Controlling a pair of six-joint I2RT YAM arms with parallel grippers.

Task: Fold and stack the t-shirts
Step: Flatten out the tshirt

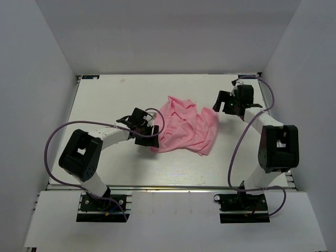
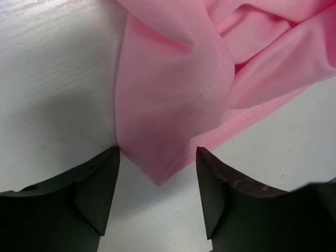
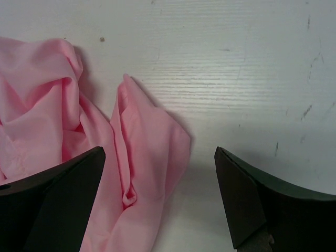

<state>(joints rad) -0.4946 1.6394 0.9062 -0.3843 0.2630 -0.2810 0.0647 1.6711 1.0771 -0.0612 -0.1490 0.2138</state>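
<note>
Our left pincer [image 2: 157, 157] stands open low over the bench [image 1: 105, 94], with a corner of the pink t-shirt [image 1: 186, 126] lying between its jaws, unclamped. Our right pincer [image 3: 158, 152] gapes wide over the opposite edge, holding nothing. We see the t-shirt crumpled mid-bench between the two pincers. We judge nothing folded yet: spreading, folding and stacking all remain.

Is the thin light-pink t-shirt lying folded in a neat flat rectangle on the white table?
No, the t-shirt lies bunched in a wrinkled, uneven heap on the table.
</note>
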